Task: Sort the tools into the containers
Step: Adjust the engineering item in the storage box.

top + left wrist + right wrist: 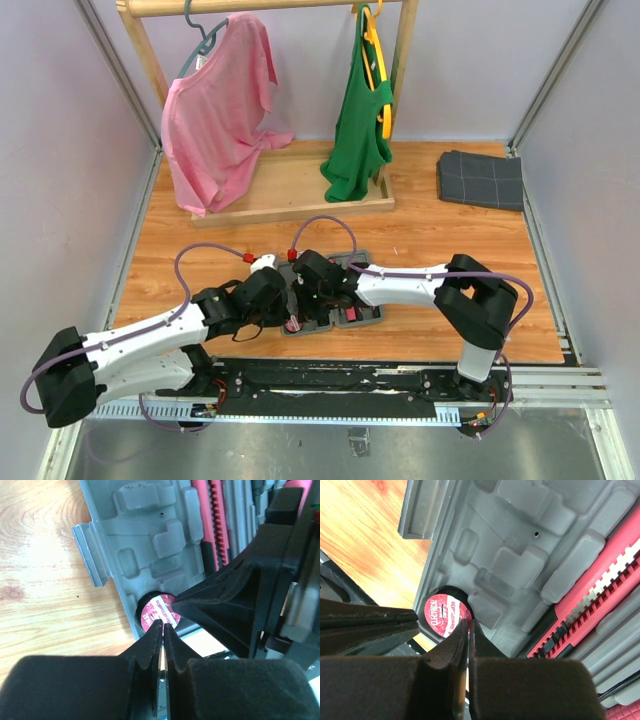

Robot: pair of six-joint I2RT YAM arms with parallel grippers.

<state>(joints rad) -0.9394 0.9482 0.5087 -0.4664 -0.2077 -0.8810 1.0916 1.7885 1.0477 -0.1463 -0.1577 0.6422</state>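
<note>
Tape roll (156, 613), small, round, red-labelled with a black rim: seated in the circular recess at the corner of the flat grey moulded plastic tool case (145, 535), which lies open on the wooden table (40, 555). Left gripper (163, 626): fingers pressed together, nothing between them, tips above the tape roll's edge. Right gripper (466, 625): likewise closed and empty, tips at the same roll from the other side. Tape roll lies directly ahead of both; the right arm is nearer. Being round, it has no long axis. Long pink-red serrated knife-like tool (600, 585): slotted lengthwise in the case, apart from the roll.
</note>
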